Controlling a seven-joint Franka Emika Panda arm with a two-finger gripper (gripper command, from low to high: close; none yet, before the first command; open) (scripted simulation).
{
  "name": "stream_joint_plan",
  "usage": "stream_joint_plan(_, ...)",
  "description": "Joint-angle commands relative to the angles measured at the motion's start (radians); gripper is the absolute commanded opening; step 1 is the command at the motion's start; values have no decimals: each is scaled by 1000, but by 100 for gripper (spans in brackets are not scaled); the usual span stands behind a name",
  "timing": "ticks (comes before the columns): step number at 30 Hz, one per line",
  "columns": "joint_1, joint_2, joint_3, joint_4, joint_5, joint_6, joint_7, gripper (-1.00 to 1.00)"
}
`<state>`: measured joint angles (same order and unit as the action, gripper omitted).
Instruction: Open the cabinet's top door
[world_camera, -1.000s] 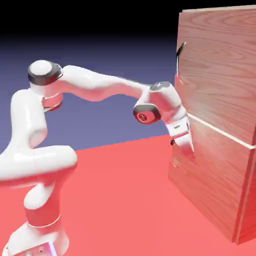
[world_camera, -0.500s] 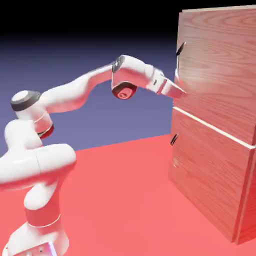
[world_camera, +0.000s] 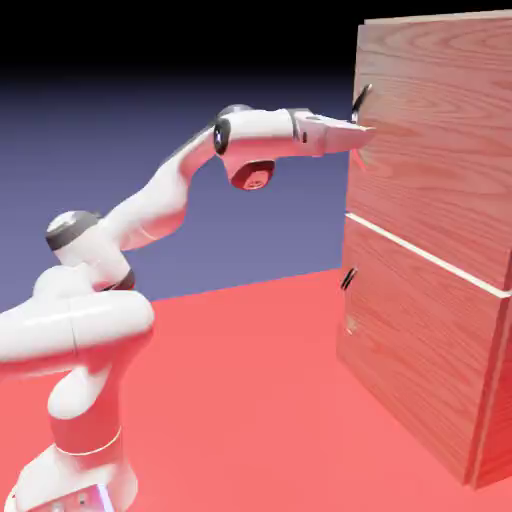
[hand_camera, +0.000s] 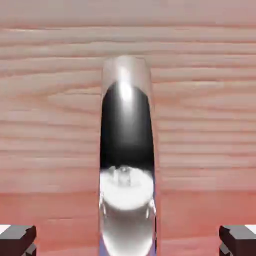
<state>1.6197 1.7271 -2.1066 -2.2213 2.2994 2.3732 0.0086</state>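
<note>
The cabinet (world_camera: 432, 250) of reddish-brown wood stands at the exterior view's right. Its top door (world_camera: 440, 140) carries a thin dark bar handle (world_camera: 360, 100) near the left edge. My gripper (world_camera: 362, 130) reaches level against that edge, at the lower end of the handle. In the hand view the handle (hand_camera: 127, 145) is a glossy dark bar running up the middle in front of the door's wood (hand_camera: 210, 100). It lies between my gripper's (hand_camera: 127, 242) two grey fingertips (hand_camera: 17, 240), which stand far apart at the bottom corners, not touching it. The gripper is open.
Below a pale seam sits the shorter lower door (world_camera: 420, 350) with its own small dark handle (world_camera: 348, 278). The red table (world_camera: 250, 400) stretches from my base to the cabinet's foot. My arm arches from the lower left.
My hand has risen from the lower door's handle to the top door's handle and turned level. The arm's elbow has sunk and its wrist has drawn back leftward.
</note>
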Motion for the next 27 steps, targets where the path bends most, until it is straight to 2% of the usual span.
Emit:
stream_joint_plan(1,23,2,-9,-37,19,-31,-32,-100)
stream_joint_plan(6,127,5,-69,-216,78,-207,-168,-100)
stream_joint_plan(14,173,36,-210,-451,93,-555,-286,-100)
stream_joint_plan(18,157,22,-292,-533,69,-729,-340,-100)
stream_joint_plan(27,90,-168,-527,-626,-121,-1120,-536,-100)
